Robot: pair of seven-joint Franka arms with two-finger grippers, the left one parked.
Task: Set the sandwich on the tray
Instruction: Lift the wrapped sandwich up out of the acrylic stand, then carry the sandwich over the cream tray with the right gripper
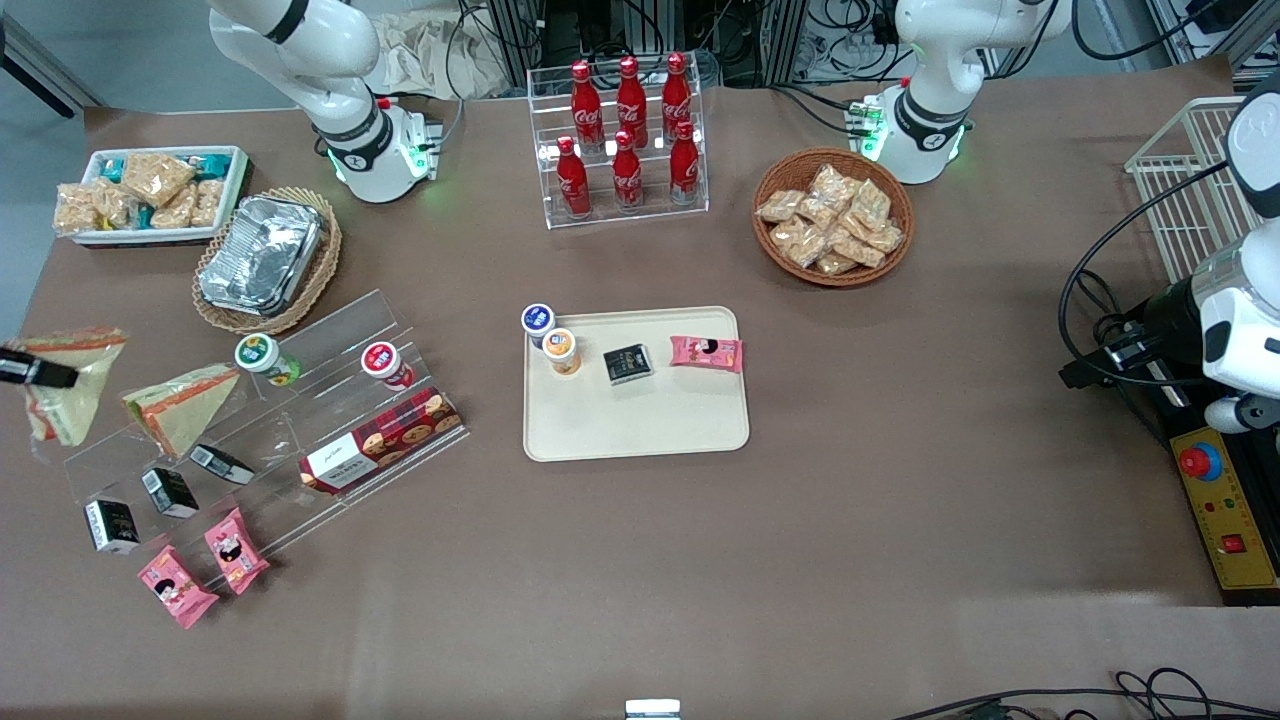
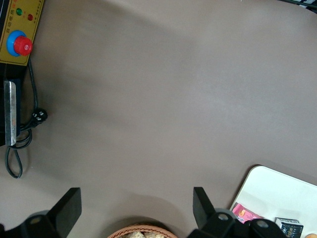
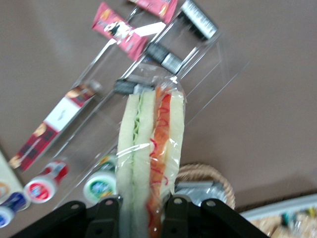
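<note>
sandwich point(image 3: 151, 163): held up off the table at the working arm's end, well apart from the tray point(image 1: 640, 425) | right wrist view best shows the gripper point(image 3: 142, 213) clamped on it, cream bread, green and red-orange layers under clear wrap | front view: second wedge point(image 1: 180, 405) beside it on the clear stand point(image 1: 330, 345)

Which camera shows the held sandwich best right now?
Right wrist view: the sandwich fills it, layers visible, clamped in the gripper. Front view shows it at the frame's edge, partly hidden by a finger. Left wrist view misses it.
</note>
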